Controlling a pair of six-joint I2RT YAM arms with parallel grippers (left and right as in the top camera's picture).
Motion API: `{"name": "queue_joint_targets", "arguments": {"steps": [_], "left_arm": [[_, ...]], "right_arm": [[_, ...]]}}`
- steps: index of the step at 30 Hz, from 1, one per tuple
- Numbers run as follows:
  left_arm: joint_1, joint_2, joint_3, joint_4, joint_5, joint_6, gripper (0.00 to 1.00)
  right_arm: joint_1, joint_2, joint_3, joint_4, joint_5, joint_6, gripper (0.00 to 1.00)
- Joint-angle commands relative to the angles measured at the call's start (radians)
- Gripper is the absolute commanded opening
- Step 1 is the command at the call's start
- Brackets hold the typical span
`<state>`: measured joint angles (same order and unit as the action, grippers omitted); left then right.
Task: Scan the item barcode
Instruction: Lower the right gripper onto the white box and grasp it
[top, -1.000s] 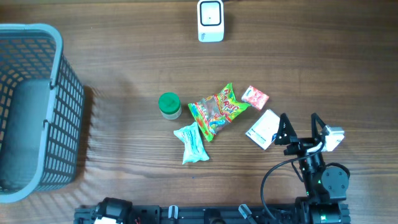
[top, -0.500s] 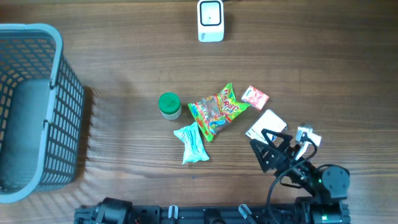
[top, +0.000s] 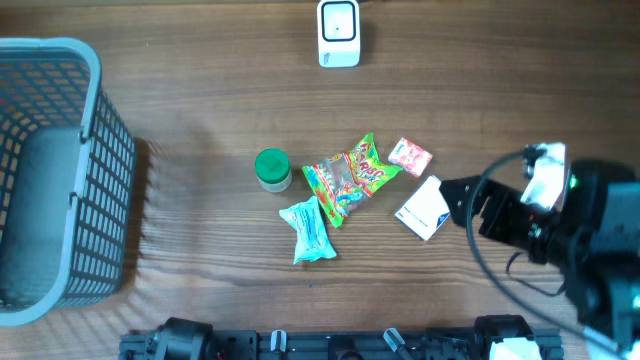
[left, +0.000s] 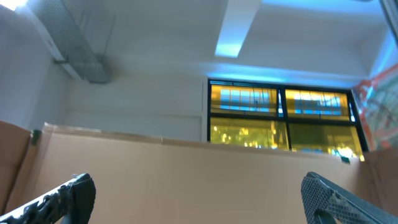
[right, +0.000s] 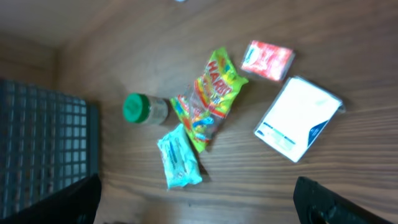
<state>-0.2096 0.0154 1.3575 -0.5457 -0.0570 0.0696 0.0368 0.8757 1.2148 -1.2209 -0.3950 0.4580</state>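
Note:
Several items lie mid-table: a green-lidded jar (top: 272, 170), a colourful candy bag (top: 346, 180), a small red packet (top: 410, 157), a white box (top: 424, 208) and a teal packet (top: 307, 230). The white scanner (top: 338, 33) stands at the far edge. My right gripper (top: 462, 203) hangs raised just right of the white box, open and empty. Its wrist view looks down on the jar (right: 144, 109), candy bag (right: 208, 96), red packet (right: 268, 59), white box (right: 298, 118) and teal packet (right: 180, 157), with the right gripper (right: 199, 205) spread wide. The left gripper (left: 199, 199) is open, pointing up at a ceiling and window.
A grey mesh basket (top: 90, 170) fills the left side of the table, and it also shows as the basket (right: 43, 143) at the left of the right wrist view. The arm bases sit along the near edge (top: 330, 345).
The right arm has lifted and turned its gripper, now hanging higher beside the white box. The items have not moved.

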Motion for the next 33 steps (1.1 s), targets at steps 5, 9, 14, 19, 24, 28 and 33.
{"name": "queue_joint_targets", "arguments": {"steps": [5, 9, 14, 19, 24, 28, 33], "left_arm": [[-0.005, -0.009, -0.032, -0.011, 0.016, -0.003, 1.00], [-0.005, -0.009, -0.032, -0.028, 0.010, -0.003, 1.00], [-0.005, -0.009, -0.032, 0.010, -0.200, -0.002, 1.00], [-0.005, -0.009, -0.032, 0.128, -0.295, -0.003, 1.00], [-0.005, -0.009, -0.032, -0.035, -0.409, -0.003, 1.00], [-0.005, -0.009, -0.032, -0.160, -0.409, -0.003, 1.00], [-0.005, -0.009, -0.032, -0.188, -0.409, -0.003, 1.00]], "right_arm": [[0.000, 0.217, 0.179, -0.133, 0.073, -0.039, 1.00], [0.000, 0.307, 0.179, -0.130, 0.073, -0.036, 1.00], [0.000, 0.446, 0.179, -0.141, 0.193, 0.135, 0.99], [0.000, 0.653, 0.178, -0.232, 0.379, 0.398, 1.00], [0.023, 0.839, 0.158, -0.142, 0.376, 0.409, 1.00], [0.077, 0.892, 0.055, 0.035, 0.373, 0.434, 1.00], [0.089, 0.895, -0.080, 0.188, 0.367, 0.433, 1.00]]}}
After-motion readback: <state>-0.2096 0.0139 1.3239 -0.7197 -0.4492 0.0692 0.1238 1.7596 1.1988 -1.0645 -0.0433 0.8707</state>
